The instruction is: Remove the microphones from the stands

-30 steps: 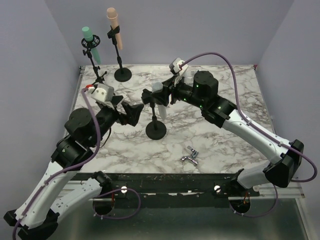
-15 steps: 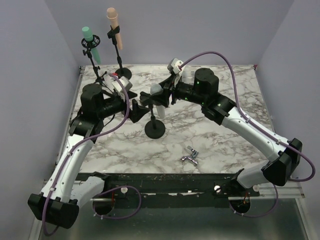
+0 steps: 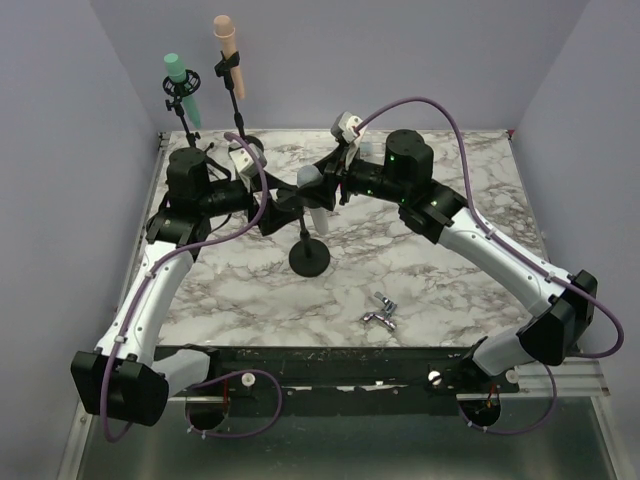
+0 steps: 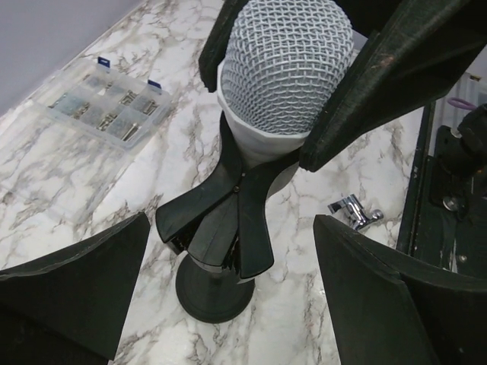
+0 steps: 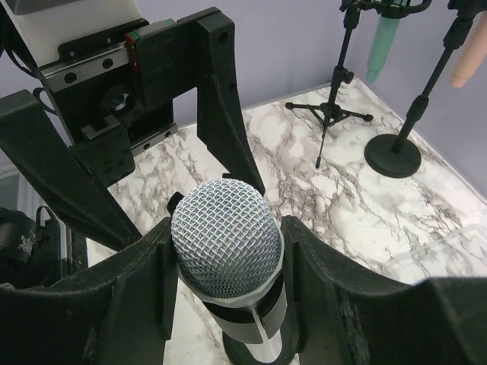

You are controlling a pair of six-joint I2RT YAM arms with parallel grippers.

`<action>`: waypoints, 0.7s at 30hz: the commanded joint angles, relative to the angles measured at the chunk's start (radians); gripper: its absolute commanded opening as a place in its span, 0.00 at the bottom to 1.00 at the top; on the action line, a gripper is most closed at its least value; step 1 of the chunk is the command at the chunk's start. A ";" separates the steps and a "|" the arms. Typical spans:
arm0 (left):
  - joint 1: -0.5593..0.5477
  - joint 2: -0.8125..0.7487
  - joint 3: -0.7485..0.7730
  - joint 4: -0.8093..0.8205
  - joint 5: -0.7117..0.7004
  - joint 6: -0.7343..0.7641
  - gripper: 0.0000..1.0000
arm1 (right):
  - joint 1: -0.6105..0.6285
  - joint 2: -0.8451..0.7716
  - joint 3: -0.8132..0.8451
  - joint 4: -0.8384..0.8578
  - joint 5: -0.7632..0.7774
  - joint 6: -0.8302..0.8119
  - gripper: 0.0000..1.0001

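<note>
Now my right gripper (image 5: 224, 258) clamps the microphone (image 5: 219, 228) atop the stand (image 4: 213, 293), my left gripper (image 4: 230, 228) gapes wide around the stand just below; next, I judge, close left, then lift straight up.

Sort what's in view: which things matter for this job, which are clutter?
Job: grey microphone, its round-base stand, right tool gripping it, left tool open near the stand.
Lying about: green microphone, peach microphone, metal fitting, parts box.
</note>
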 commanded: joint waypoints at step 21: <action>0.013 0.078 0.014 0.103 0.184 -0.046 0.52 | 0.005 0.071 0.017 -0.165 -0.091 0.071 0.01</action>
